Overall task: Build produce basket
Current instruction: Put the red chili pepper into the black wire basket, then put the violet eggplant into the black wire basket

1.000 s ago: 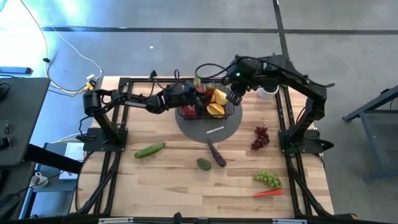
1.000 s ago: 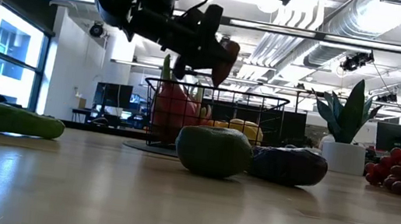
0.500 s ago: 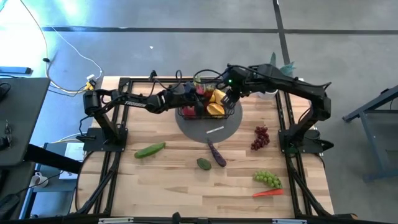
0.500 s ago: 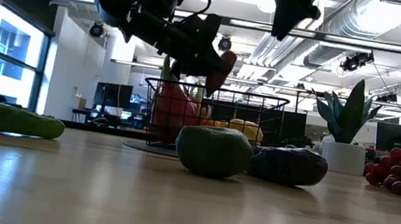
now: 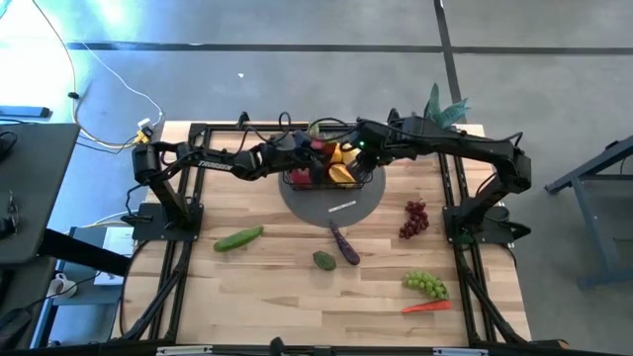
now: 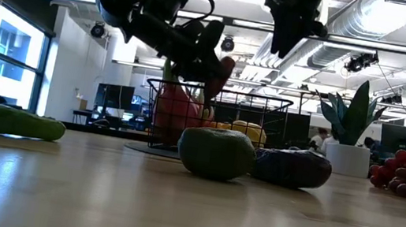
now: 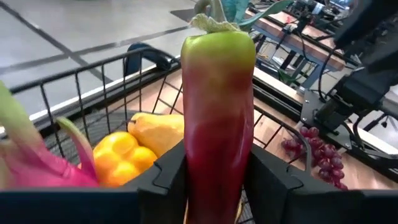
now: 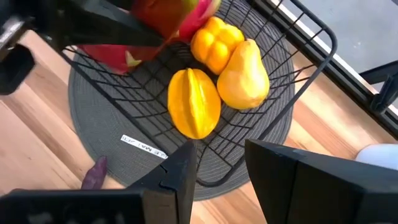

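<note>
The black wire basket (image 5: pixel 368 179) stands on a round grey mat at the table's far middle. It holds a pink dragon fruit (image 7: pixel 25 168), a yellow pear (image 8: pixel 244 78), a yellow pepper (image 8: pixel 214 40) and a ribbed yellow fruit (image 8: pixel 194 111). My left gripper (image 5: pixel 309 152) is shut on a red chilli with a green stalk end (image 7: pixel 217 106), over the basket's left part. My right gripper (image 8: pixel 217 171) is open and empty above the basket's right part (image 5: pixel 351 156); it also shows in the low view (image 6: pixel 290 30). My left gripper pinches the chilli's red end (image 7: pixel 217 177) between its two fingers, one on each side. The fingers come from the table's left, slanting down, and lie along the chilli. The chilli (image 6: pixel 222 70) is lifted clear above the basket, its green stalk end pointing away from the gripper.
On the wood nearer me lie a cucumber (image 5: pixel 238 238), a round green fruit (image 5: pixel 324 259), a purple eggplant (image 5: pixel 344 244), red grapes (image 5: pixel 413 219), green grapes (image 5: pixel 425 285) and a carrot (image 5: pixel 426 307). A potted plant (image 5: pixel 440 104) stands at the far right.
My right gripper has gone almost straight down, staying above the basket's right part. My left gripper has stayed over the basket with the chilli, which has sunk slightly.
</note>
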`<state>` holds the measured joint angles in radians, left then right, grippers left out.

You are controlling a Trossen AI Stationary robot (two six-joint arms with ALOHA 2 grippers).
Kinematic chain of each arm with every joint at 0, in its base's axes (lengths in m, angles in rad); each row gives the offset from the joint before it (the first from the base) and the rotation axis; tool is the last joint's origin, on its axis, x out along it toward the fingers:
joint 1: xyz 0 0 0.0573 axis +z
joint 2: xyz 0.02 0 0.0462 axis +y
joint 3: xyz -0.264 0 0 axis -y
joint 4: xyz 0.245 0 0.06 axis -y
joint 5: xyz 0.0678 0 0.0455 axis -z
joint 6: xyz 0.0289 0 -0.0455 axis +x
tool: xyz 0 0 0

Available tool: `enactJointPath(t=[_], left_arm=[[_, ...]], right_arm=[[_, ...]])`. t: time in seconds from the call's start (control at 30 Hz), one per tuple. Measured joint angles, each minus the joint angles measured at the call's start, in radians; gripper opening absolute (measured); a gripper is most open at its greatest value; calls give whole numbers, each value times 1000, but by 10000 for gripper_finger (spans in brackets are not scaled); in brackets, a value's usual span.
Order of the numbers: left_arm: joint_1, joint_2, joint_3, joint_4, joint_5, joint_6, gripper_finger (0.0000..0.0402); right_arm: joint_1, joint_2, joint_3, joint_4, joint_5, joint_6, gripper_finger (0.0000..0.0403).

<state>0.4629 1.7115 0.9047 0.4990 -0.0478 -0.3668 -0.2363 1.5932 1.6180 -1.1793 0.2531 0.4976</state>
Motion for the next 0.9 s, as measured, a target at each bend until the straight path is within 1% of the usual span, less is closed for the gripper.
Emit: enactJointPath(t=[0.13, 0.43, 0.77, 0.9], left_arm=[[-2, 0, 0, -24, -24, -21, 137], [-2, 0, 0, -52, -24, -23, 161], [-2, -2, 0, -86, -1, -24, 200], [3, -12, 0, -92, 3, -26, 207]], right_arm=[[3, 0, 0, 2, 0, 5, 121], [3, 0, 0, -9, -2, 53, 121], [3, 0, 0, -9, -27, 78, 121], [3, 0, 0, -11, -28, 89, 121]])
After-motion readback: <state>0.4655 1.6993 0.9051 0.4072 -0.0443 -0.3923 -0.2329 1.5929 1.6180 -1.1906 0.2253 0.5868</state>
